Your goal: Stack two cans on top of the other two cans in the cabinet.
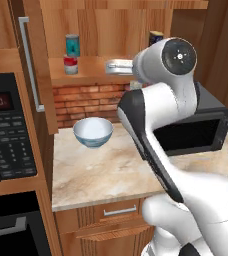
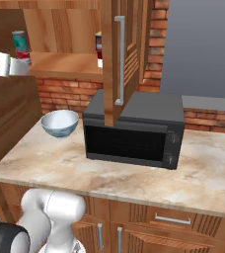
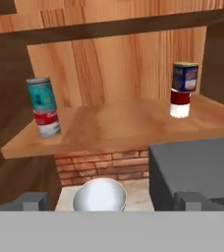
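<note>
Two stacks stand on the cabinet (image 3: 133,120) shelf, both ahead of the hand and above it: to its left, the teal can (image 3: 40,96) upright on the silver can with the red and white label (image 3: 47,123); to its right, the dark blue can (image 3: 185,77) upright on the white can with the dark red band (image 3: 180,103). Gripper (image 3: 111,201): fingers spread wide, holding nothing, level and pointed at the shelf from in front. Below and ahead of it, a white bowl (image 3: 100,195) on the counter (image 1: 106,170); a dark microwave (image 3: 192,167) lies to its lower right.
</note>
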You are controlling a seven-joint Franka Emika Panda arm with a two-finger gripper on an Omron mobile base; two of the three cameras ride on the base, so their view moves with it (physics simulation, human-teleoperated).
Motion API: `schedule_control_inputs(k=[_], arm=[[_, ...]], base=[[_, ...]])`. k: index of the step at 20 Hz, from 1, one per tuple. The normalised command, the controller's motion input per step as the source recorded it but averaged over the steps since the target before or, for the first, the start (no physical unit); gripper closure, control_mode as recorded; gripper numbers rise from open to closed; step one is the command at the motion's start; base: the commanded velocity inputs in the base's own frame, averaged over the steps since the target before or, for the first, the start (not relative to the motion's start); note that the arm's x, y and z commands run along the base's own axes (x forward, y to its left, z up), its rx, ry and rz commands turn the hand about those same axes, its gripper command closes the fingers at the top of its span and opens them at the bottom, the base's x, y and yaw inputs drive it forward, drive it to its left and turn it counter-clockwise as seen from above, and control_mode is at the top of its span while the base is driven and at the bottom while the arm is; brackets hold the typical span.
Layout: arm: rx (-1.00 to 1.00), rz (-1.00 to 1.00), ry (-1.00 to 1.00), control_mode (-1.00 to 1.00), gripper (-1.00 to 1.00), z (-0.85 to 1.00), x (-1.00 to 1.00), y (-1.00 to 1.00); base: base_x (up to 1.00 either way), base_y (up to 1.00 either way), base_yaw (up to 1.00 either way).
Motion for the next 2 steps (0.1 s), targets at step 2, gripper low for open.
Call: schedule_control_inputs(k=[2], arm=[[0.00,-0.10,0.02,-1.00,-1.00,0.00,-0.44,-0.41]], base=[[0.00,0.00,0.00]])
